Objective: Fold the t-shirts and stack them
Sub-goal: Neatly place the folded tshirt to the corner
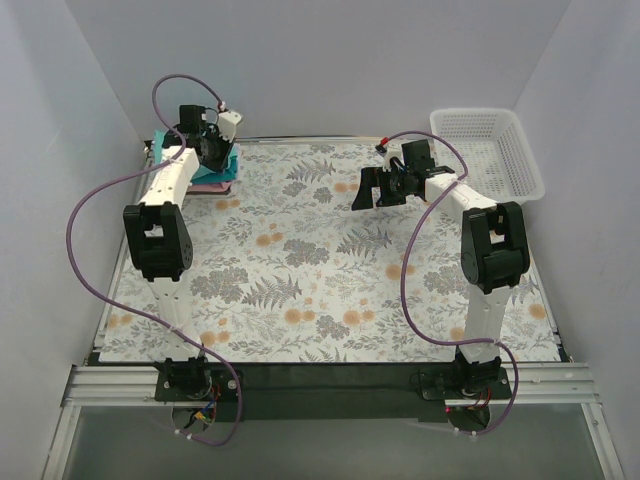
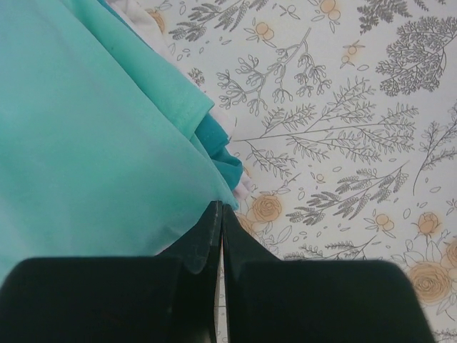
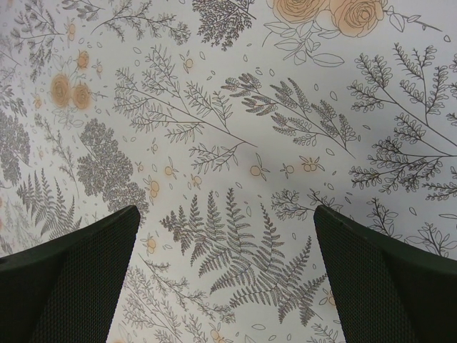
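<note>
I judge the task nearly done: the t-shirts (image 1: 222,172) lie stacked at ten o'clock on the table (image 1: 330,290), my left gripper (image 2: 218,214) closed at their edge, my right gripper (image 3: 225,211) wide open, both empty.

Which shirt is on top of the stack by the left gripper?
The sea-green t-shirt; the darker teal-blue t-shirt and pink t-shirt only show edges beneath it.
</note>
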Motion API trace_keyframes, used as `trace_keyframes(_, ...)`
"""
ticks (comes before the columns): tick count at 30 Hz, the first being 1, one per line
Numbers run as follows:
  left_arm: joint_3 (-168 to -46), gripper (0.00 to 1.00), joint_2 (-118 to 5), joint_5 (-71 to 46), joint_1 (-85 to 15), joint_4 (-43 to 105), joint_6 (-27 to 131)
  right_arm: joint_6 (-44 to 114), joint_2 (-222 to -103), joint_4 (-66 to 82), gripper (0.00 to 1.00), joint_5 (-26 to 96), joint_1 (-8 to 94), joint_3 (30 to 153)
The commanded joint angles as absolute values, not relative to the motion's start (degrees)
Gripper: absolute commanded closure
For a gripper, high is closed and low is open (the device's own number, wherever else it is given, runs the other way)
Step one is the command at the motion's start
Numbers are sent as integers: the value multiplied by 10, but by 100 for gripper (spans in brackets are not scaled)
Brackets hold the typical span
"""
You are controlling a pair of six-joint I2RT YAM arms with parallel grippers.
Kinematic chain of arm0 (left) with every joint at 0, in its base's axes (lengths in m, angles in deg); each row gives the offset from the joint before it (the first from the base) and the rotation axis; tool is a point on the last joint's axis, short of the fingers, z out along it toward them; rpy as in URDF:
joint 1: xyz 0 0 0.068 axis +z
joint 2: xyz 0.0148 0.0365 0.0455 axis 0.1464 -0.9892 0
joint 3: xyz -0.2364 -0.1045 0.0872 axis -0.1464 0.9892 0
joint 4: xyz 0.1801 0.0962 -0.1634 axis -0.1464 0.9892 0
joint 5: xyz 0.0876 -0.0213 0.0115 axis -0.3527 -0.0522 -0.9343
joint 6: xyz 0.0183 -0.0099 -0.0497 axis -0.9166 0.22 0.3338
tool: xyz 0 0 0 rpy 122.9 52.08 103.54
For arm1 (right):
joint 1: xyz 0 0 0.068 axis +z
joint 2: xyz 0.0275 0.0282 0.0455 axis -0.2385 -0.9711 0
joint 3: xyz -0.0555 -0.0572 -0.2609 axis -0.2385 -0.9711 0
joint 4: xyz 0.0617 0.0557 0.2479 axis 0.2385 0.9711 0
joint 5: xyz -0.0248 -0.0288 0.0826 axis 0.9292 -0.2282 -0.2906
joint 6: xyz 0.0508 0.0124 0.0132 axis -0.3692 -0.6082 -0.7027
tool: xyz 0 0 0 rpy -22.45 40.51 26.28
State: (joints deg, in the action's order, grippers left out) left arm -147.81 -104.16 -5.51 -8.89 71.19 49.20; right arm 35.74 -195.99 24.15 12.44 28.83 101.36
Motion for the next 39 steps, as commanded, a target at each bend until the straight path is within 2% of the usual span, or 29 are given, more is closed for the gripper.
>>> trace_keyframes(1, -1477, 100, -1017, -45, -85, 744, 475, 360, -1947, 242, 2, 108, 289, 1022)
trace_keyframes(2, -1480, 100, -1019, -43, -85, 749, 475, 364, -1944, 242, 2, 108, 289, 1022)
trace_keyframes(3, -1488, 86, -1018, -41, -68, 755, 479, 367, -1943, 242, 2, 108, 288, 1022)
trace_keyframes(6, -1527, 57, -1015, 6, -55, 786, 507, 393, -1930, 249, 2, 107, 289, 1029)
trace_keyframes(7, -1538, 42, -1012, 32, -50, 793, 518, 403, -1920, 259, 2, 110, 289, 1032)
trace_keyframes(10, -1551, 8, -989, 63, -46, 808, 560, 451, -1893, 281, 2, 126, 289, 1044)
trace_keyframes(16, -1501, 6, -924, 122, -46, 819, 689, 521, -1807, 315, 2, 191, 287, 1019)
trace_keyframes(20, -1410, 5, -875, 151, -46, 814, 725, 532, -1735, 334, 2, 228, 278, 970)
trace_keyframes(25, -1283, 4, -794, 112, -49, 768, 755, 523, -1657, 363, 2, 249, 252, 907)
trace_keyframes(34, -1015, 2, -599, 60, -57, 724, 748, 531, -1472, 363, 2, 268, 208, 717)
trace_keyframes(39, -929, 2, -510, 41, -60, 715, 752, 533, -1403, 365, 2, 265, 201, 646)
